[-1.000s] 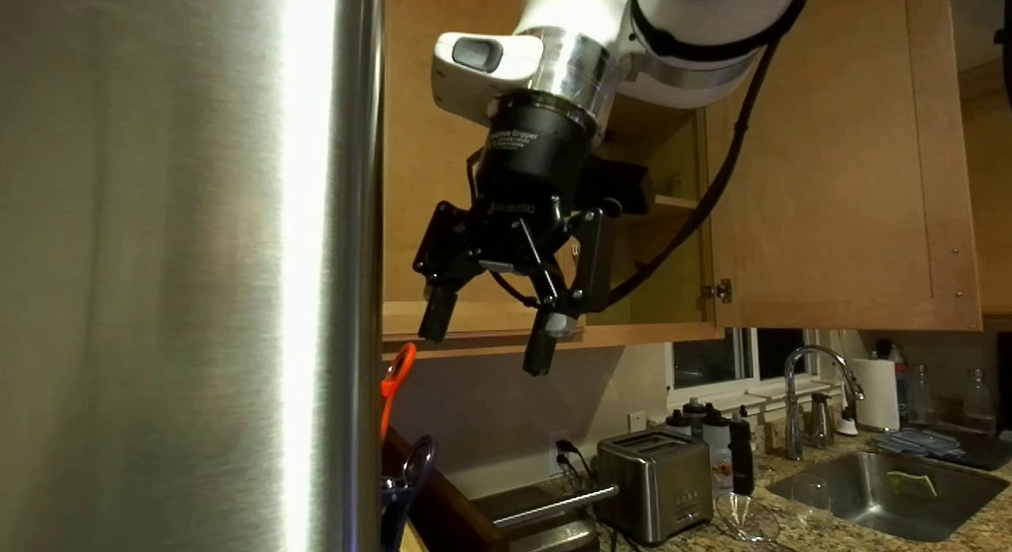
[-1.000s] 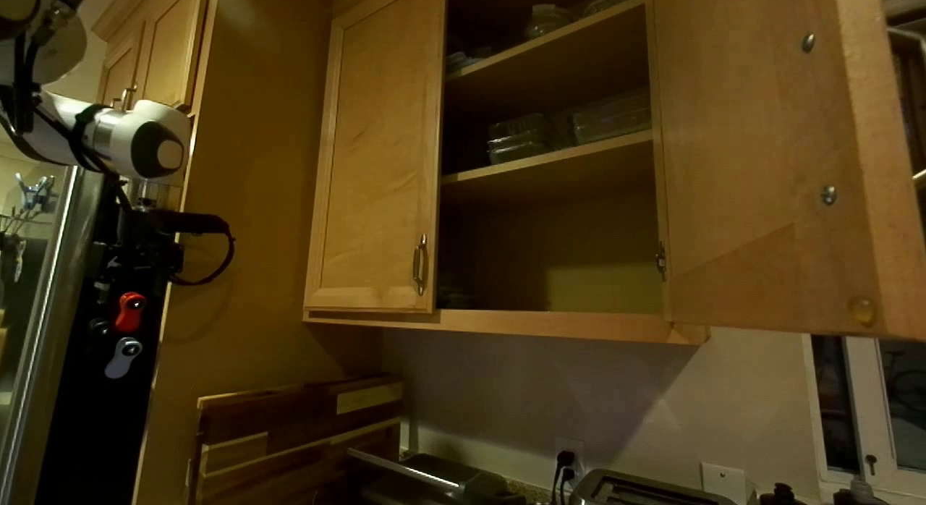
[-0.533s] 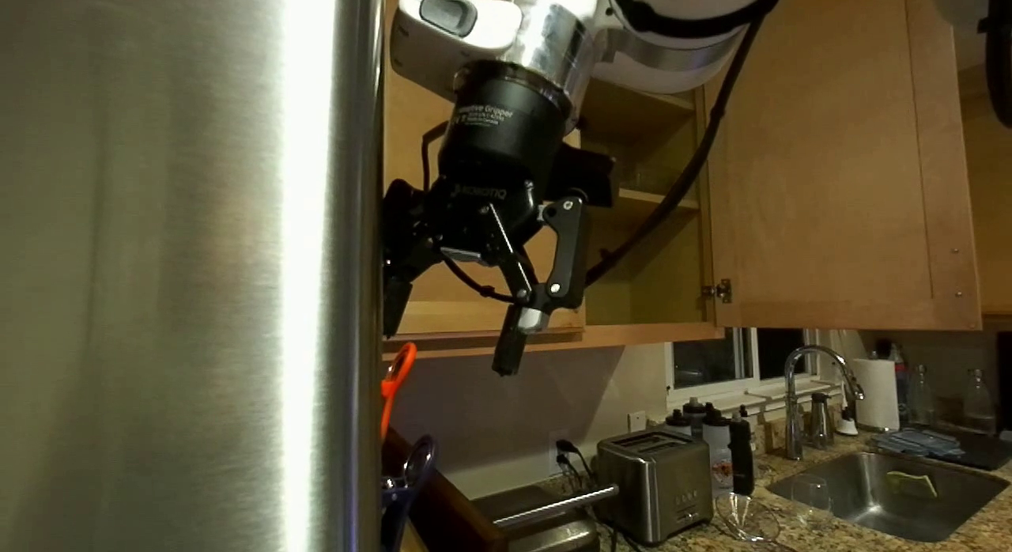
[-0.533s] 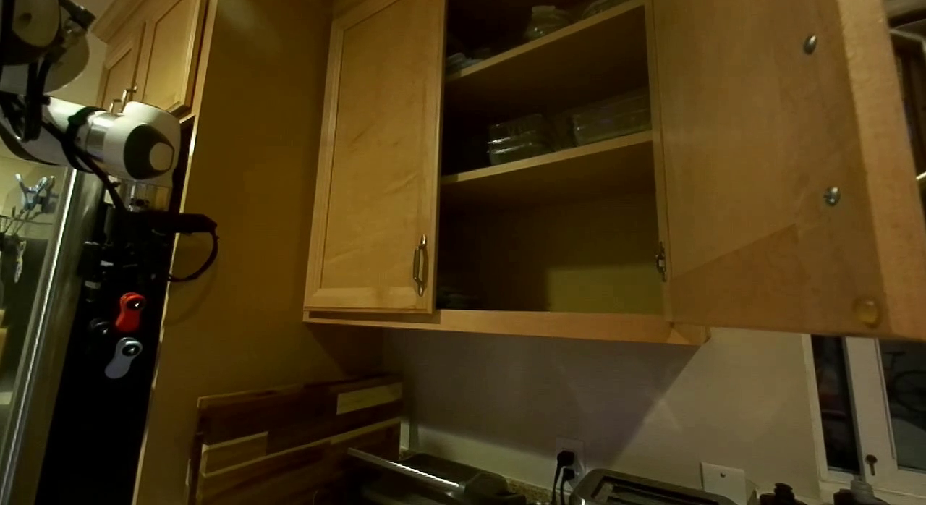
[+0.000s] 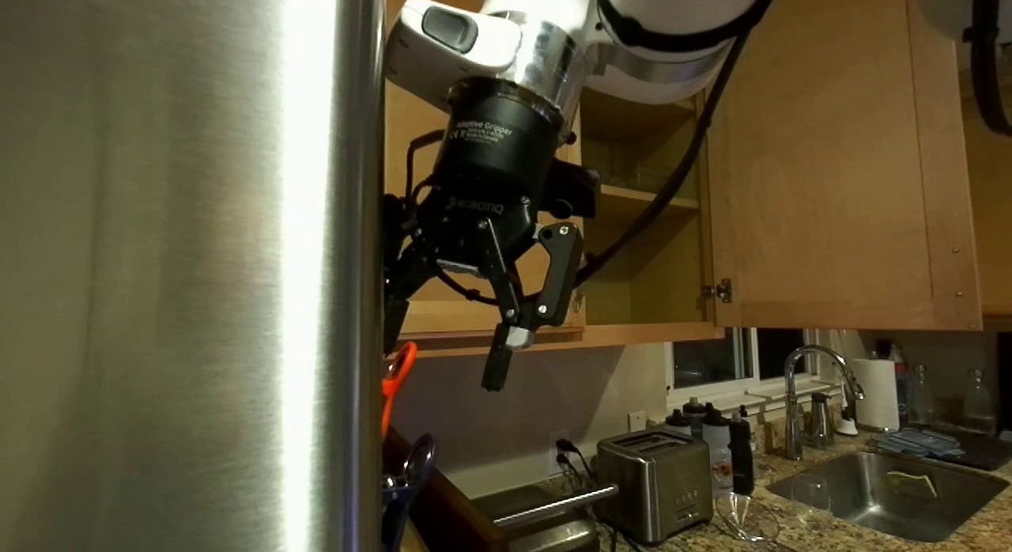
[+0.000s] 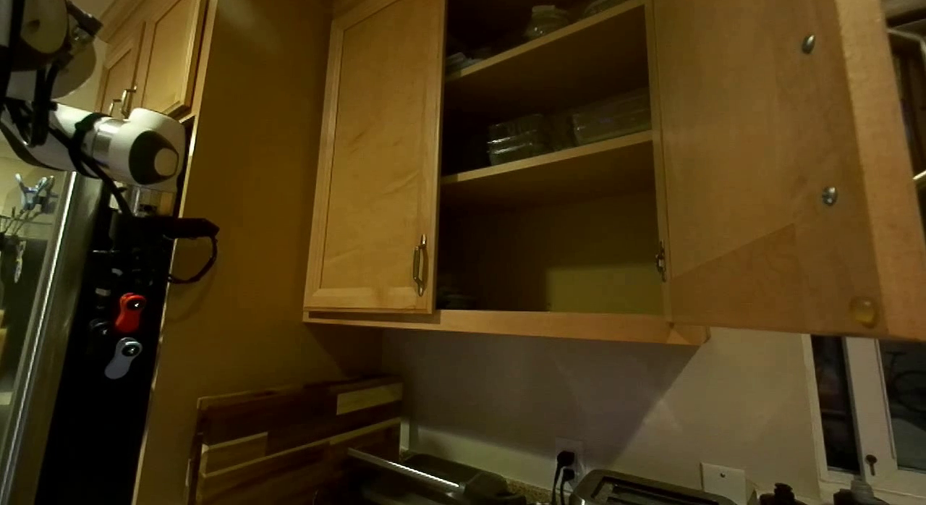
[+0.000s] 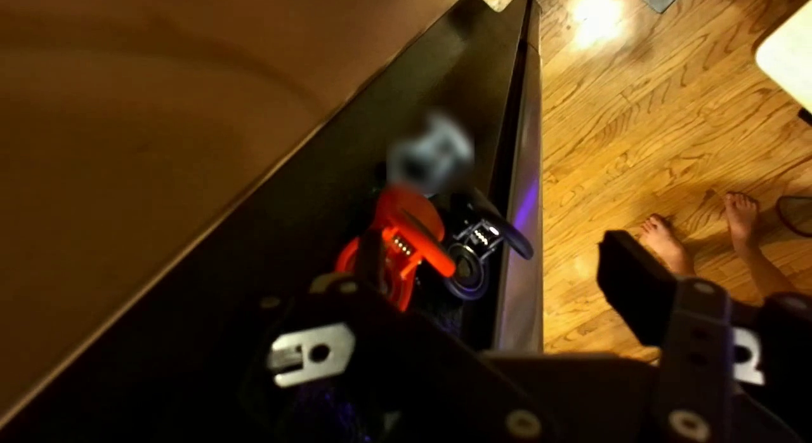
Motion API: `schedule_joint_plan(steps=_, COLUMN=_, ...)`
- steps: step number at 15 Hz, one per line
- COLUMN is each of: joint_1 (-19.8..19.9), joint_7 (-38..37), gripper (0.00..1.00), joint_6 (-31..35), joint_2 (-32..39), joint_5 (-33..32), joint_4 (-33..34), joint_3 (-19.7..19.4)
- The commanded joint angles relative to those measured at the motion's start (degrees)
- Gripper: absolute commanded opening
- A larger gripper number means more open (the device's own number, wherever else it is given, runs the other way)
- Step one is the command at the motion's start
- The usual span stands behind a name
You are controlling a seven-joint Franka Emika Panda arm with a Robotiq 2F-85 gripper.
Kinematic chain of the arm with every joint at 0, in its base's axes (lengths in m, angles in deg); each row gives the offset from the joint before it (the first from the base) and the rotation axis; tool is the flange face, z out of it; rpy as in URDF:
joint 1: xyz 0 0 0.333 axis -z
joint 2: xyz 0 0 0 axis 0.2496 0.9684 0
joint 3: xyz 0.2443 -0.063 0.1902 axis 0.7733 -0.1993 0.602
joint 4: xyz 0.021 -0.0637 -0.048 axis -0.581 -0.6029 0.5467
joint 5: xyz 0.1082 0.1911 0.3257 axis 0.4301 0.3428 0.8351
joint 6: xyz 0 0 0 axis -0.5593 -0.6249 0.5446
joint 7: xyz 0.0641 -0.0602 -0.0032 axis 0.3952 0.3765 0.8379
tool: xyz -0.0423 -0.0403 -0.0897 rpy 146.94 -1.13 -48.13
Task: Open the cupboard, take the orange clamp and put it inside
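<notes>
Black two-finger gripper (image 5: 444, 350) has its fingers spread wide, visible gap between tips; sits upper centre-left in an exterior view, one finger partly cut off by the vertical edge of the brushed-steel fridge panel (image 5: 182, 267). Orange-red spring clamp (image 7: 412, 205) is mid-frame in the wrist view; in an exterior view its loop shows past the panel edge, just below that finger. Wrist view has the lower-left finger overlapping the clamp, can't tell if they touch. Tight there: dark strip (image 7: 457, 68) runs between brown wood side panel (image 7: 158, 132) at left and metal edge strip (image 7: 526, 208) right of centre; wood-plank floor (image 7: 609, 132) beyond, bare feet (image 7: 663, 240) at right. Dark blue spring clamp (image 7: 466, 275) just beside the orange one. Honey-brown wooden cupboard (image 6: 550, 323) takes centre to right in an exterior view: panelled door (image 6: 376, 165) at left closed, slim metal handle (image 6: 417, 266); plain inner face of second door (image 6: 752, 165) at right, swung wide, bay between open. Clear boxy containers (image 6: 517, 139) on middle shelf (image 6: 550, 160). Text: "Adaptive Gripper" in white on the round black housing (image 5: 498, 145), "ROBOTIQ" lower down; finer print too small. Brushed-steel toaster (image 5: 656, 489) on speckled stone counter (image 5: 838, 528), lower right.
</notes>
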State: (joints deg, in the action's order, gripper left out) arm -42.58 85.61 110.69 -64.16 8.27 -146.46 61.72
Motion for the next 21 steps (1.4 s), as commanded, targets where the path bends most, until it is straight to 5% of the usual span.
schedule_joint_plan(steps=1, joint_1=1.02, joint_7=6.17, gripper=1.0, joint_6=0.7, joint_2=-0.16, joint_5=0.33, joint_4=-0.28, joint_3=0.18)
schedule_joint_plan(steps=4, joint_1=1.43, joint_7=10.71, gripper=0.98, joint_6=0.71, joint_2=0.26, joint_5=0.39, joint_4=0.16, joint_3=0.1)
schedule_joint_plan(steps=5, joint_1=1.52, joint_7=11.84, gripper=0.75, joint_6=0.61, joint_2=0.35, joint_5=0.39, joint_4=0.29, joint_3=0.1)
schedule_joint_plan(steps=7, joint_1=1.71, joint_7=14.4, gripper=0.7, joint_6=1.02, joint_2=0.31, joint_5=0.66, joint_4=0.17, joint_3=0.02)
schedule_joint_plan(steps=16, joint_1=2.33, joint_7=23.07, gripper=0.1, joint_6=2.25, joint_2=1.36, joint_5=2.03, joint_4=0.58, joint_3=-0.19)
schedule_joint_plan(steps=21, joint_1=2.62, joint_7=25.99, gripper=0.05, joint_6=1.63, joint_2=2.91, joint_5=5.43, joint_4=1.4, joint_3=-0.26)
